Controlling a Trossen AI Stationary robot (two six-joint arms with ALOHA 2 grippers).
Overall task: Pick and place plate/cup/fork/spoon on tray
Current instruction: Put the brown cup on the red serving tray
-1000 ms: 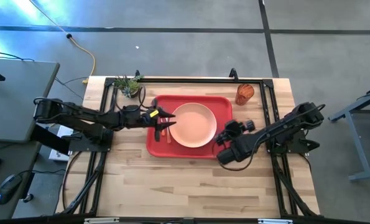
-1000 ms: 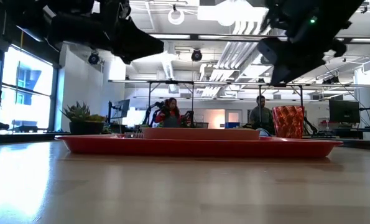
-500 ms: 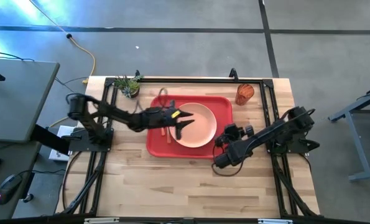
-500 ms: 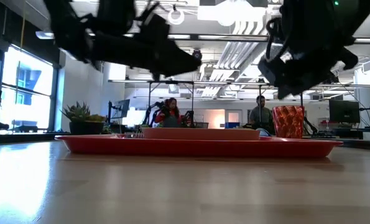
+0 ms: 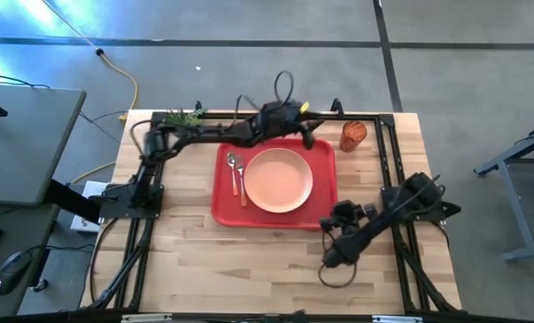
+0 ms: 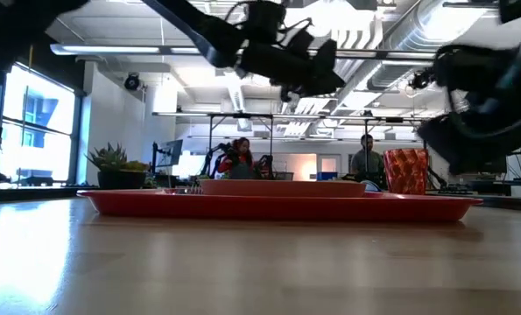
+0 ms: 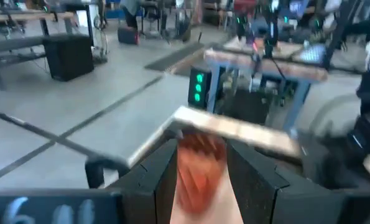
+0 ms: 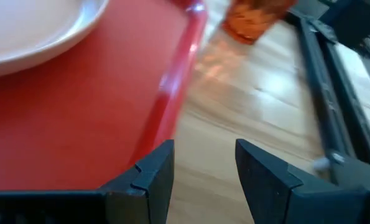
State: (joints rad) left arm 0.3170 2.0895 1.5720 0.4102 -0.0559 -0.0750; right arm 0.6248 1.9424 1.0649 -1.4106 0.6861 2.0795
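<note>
The red tray (image 5: 226, 206) lies mid-table with the peach plate (image 5: 278, 179) on it. The fork and the spoon (image 5: 238, 177) lie side by side on the tray's left part, heads toward the far edge. The orange ribbed cup (image 5: 353, 135) stands upright on the table beyond the tray's far right corner. My left gripper (image 5: 308, 136) is open in the air above that corner, pointing at the cup, which shows ahead between its fingers in the left wrist view (image 7: 200, 163). My right gripper (image 5: 340, 215) is open and empty by the tray's near right corner.
A small potted plant (image 5: 184, 118) stands at the table's far left corner. A black metal frame (image 5: 388, 152) runs along the table's sides. In the low view, people sit in the room behind the table.
My left gripper has swung from over the tray's left part, across the plate, toward the table's far right, and now stands near the cup. My right gripper has drawn back from the tray's right side toward the table's near edge.
</note>
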